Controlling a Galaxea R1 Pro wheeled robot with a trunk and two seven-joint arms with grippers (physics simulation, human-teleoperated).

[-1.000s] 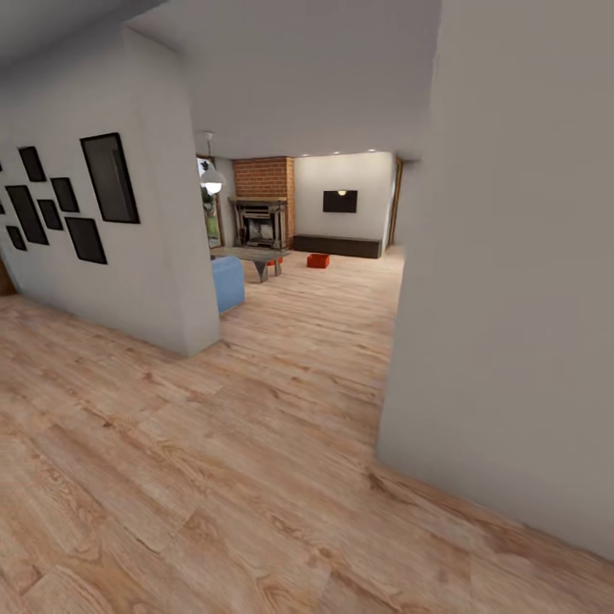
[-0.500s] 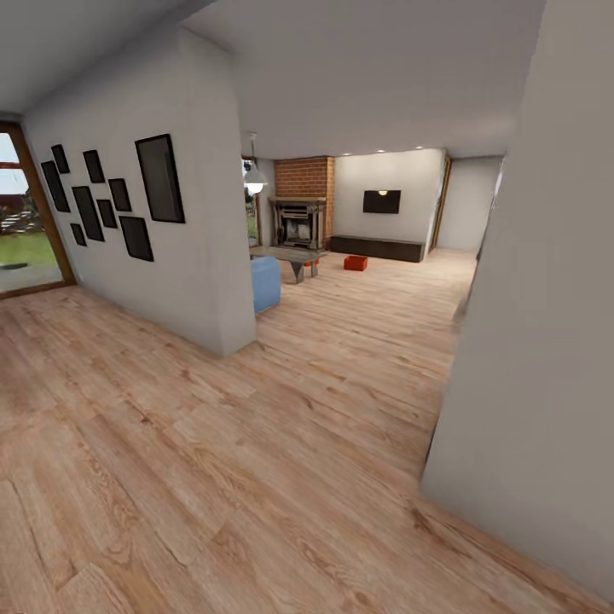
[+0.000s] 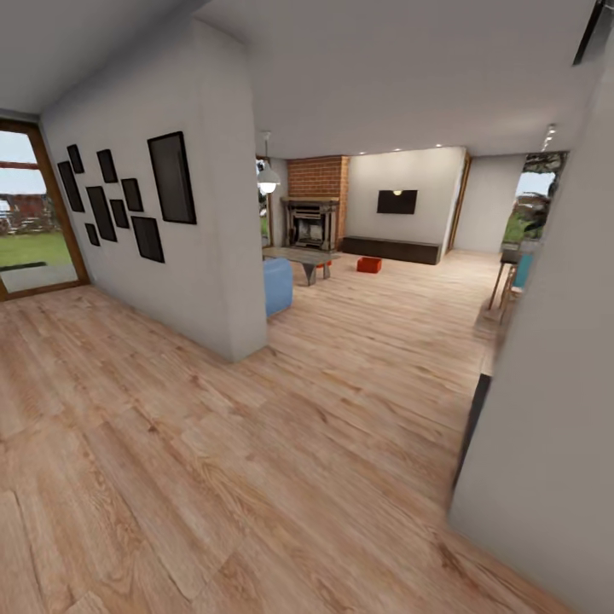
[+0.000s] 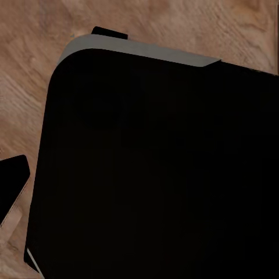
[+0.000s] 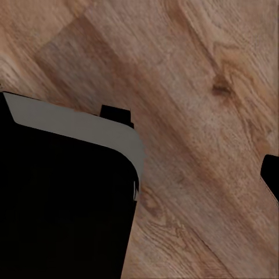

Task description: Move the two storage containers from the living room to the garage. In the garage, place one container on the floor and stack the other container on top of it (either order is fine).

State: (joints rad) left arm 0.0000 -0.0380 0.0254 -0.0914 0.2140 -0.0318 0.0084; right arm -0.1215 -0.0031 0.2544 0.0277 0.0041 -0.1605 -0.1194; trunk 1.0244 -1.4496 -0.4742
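The robot stands on a light wood-plank floor (image 3: pixel 256 452) in a hallway, facing an opening into the living room (image 3: pixel 375 247) far ahead. The brick fireplace (image 3: pixel 315 213) at that room's back wall is the clearest marker. Just to the right of the fireplace, on the planks in front of the long dark low cabinet (image 3: pixel 399 249), sits one orange-red storage container (image 3: pixel 369 265), small at this distance and standing alone. A second scrap of the same orange-red (image 3: pixel 322 265) peeks out beneath the low coffee table (image 3: pixel 298 256), directly in front of the fireplace; it is too small and too hidden to say for sure what it is. A blue sofa (image 3: pixel 277 286) end shows nearer than the fireplace and to its left, tucked behind the corner of a grey wall hung with black picture frames (image 3: pixel 128 200). Above the cabinet hangs the wall TV (image 3: pixel 397 201).

Both wrist cameras look down at plank flooring with a large black, grey-edged body (image 4: pixel 157 174) of the robot beside them. A dark tip (image 4: pixel 13 183) shows at the frame edge in the left wrist view, another (image 5: pixel 272 174) in the right wrist view; whether either gripper is clenched or released I cannot tell. Both containers lie well away from the arms, across the whole room.
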